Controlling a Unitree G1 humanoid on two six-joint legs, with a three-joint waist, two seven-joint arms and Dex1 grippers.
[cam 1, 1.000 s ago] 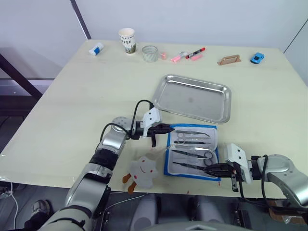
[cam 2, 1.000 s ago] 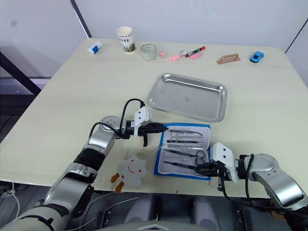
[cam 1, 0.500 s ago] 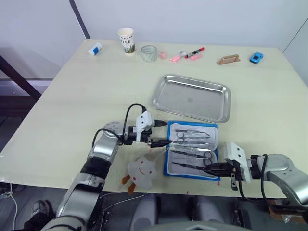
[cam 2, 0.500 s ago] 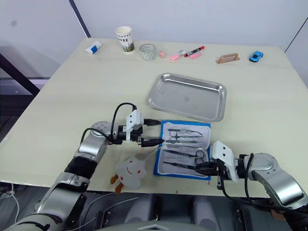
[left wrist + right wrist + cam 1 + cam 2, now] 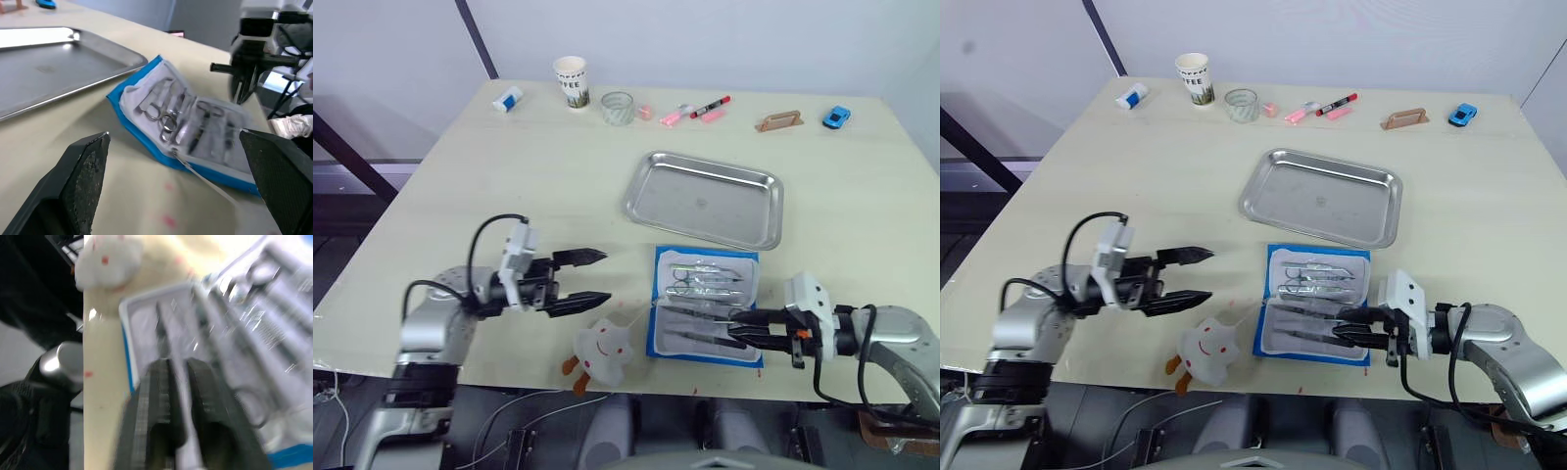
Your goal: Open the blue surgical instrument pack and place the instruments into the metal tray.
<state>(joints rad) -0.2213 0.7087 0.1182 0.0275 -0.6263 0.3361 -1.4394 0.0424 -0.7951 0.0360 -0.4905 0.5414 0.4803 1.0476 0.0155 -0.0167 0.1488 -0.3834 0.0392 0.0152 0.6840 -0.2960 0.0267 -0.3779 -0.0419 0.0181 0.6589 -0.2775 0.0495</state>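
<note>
Pack open; right gripper nearly closed over instruments; left gripper wide, empty.

Your blue surgical instrument pack lying open near the table's front edge, white lining up, your dark-silver instruments slotted inside it, your shiny metal tray just behind the pack, empty, flat on the table

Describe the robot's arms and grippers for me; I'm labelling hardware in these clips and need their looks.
Both arms are silver-grey metal with black joint bands and loose black cables looping along the forearms. Each wrist carries a small white boxy module. The left gripper and the right gripper each have two slim, tapered black fingers; the fingers have a matte, grainy surface.
</note>
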